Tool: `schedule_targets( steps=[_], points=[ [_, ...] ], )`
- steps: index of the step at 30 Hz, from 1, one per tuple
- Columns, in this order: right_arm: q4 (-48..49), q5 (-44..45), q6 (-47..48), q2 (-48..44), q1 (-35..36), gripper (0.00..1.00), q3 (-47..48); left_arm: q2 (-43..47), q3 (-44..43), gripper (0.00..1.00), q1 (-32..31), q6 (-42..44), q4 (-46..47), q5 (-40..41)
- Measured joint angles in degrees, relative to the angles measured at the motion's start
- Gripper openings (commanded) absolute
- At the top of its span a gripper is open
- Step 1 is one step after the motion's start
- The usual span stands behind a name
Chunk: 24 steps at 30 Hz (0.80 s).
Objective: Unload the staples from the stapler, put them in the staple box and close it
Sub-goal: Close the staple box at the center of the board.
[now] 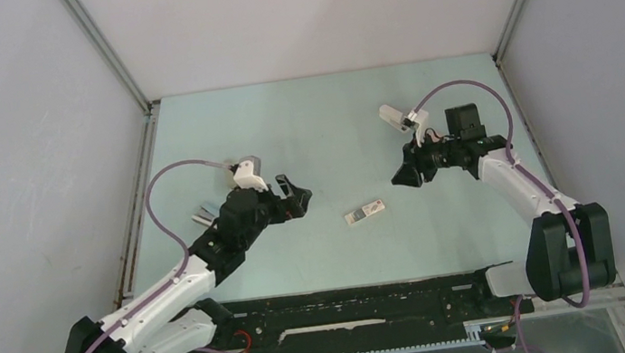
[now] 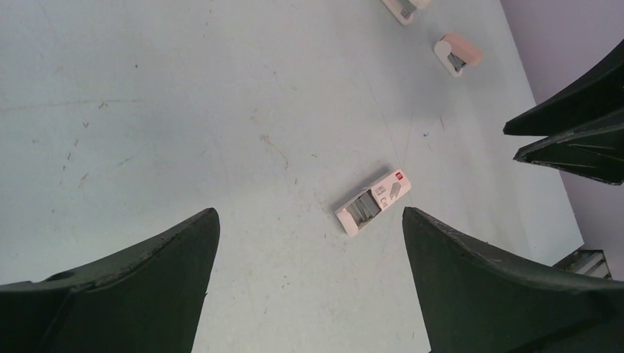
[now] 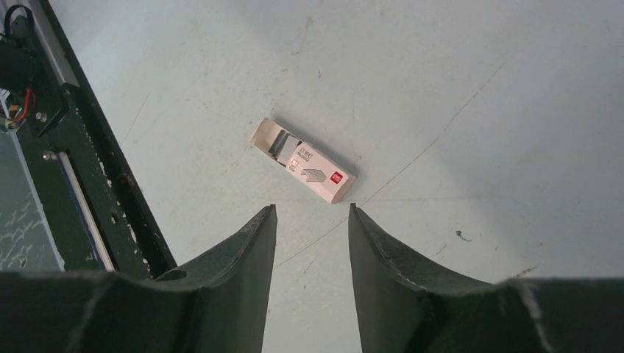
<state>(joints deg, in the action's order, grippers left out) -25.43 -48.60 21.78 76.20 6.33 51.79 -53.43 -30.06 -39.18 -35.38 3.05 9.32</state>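
Seen from above, two black-and-white arms reach over a pale green table (image 1: 319, 112). A small white box (image 1: 365, 213) lies on the table between the grippers, touching neither.

The left gripper (image 1: 298, 198) hangs left of the box. Its wrist view shows the fingers spread wide with nothing between them (image 2: 307, 213). The right gripper (image 1: 402, 178) hangs up and to the right of the box. Its own view shows the fingers only partly apart (image 3: 312, 207), and they hold nothing.

Both wrist views show the staples, grey in the box's open tray. A blue-and-white stapler lies on the table beside the left forearm, well away from the box.

Both wrist views show the box (image 2: 373, 202) (image 3: 305, 160) more closely. It has a red mark at one end, and its tray is slid partly out with the grey staples inside. From above, that detail is small but can be made out.

A pale stapler (image 1: 394, 116) lies behind the right gripper. The left wrist view shows it as white and pink (image 2: 458, 53). Another pale piece (image 2: 403, 7) beside it is cut off by the top edge. The right wrist view shows no stapler. Instead it shows the black rail (image 3: 103, 184) along the table's near edge.
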Motion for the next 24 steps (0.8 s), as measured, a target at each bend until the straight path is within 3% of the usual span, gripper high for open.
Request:
schedule_targets(
  steps=[14, 24],
  points=[
    [2.95, 1.75, -1.77, -0.33, 0.04, 0.49, -1.51, -2.19, 1.57, 0.99, 0.0, -4.35, 0.04, 0.02],
    [3.65, 2.05, -1.55, 0.52, 2.4, 0.49, -1.51, -1.53, 7.58, 0.97, 0.0, -7.34, 3.23, -0.52]
  ],
)
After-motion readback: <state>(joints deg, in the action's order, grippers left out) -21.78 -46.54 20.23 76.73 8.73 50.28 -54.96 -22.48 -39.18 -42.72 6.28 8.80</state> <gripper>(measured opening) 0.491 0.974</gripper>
